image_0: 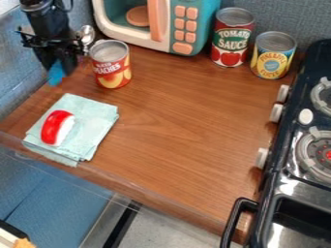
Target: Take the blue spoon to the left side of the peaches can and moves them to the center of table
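Note:
At the upper left, the black gripper [60,65] hangs beside the left wall, left of the peaches can [111,67]. The blue end of the spoon [56,73] shows just below it. A shiny silver spoon bowl [86,35] shows at the gripper's right, behind the can; the gripper hides the part between bowl and blue end. Whether the spoon is held or rests on the table cannot be told. The can stands upright near the back left of the brown table [188,126].
A folded light-green cloth [97,116] lies at the table's left with a red and white toy [57,128] on it. A toy microwave [184,26], a tomato sauce can [231,38] and a pineapple can [273,55] line the back. The black stove [284,177] borders the right.

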`<act>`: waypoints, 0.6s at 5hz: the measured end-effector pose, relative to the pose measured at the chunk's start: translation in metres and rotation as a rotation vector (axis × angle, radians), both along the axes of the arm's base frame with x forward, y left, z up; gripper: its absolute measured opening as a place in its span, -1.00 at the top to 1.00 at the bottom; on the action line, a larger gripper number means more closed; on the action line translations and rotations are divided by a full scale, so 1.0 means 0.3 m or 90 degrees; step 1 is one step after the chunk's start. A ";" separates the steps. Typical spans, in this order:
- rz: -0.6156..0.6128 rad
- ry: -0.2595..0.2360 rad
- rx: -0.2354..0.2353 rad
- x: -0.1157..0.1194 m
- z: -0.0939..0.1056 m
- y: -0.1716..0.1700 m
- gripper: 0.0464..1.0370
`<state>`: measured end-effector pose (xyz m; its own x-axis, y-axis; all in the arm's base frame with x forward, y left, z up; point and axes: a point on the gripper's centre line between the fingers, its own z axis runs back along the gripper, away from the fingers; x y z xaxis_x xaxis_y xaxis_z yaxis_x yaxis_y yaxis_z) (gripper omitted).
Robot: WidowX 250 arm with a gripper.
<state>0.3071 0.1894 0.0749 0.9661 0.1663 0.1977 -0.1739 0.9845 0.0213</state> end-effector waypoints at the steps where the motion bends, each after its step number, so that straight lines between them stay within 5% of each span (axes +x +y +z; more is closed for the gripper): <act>1: -0.020 0.020 0.019 0.022 -0.039 0.038 0.22; 3: -0.068 0.031 0.022 0.059 -0.086 0.007 0.22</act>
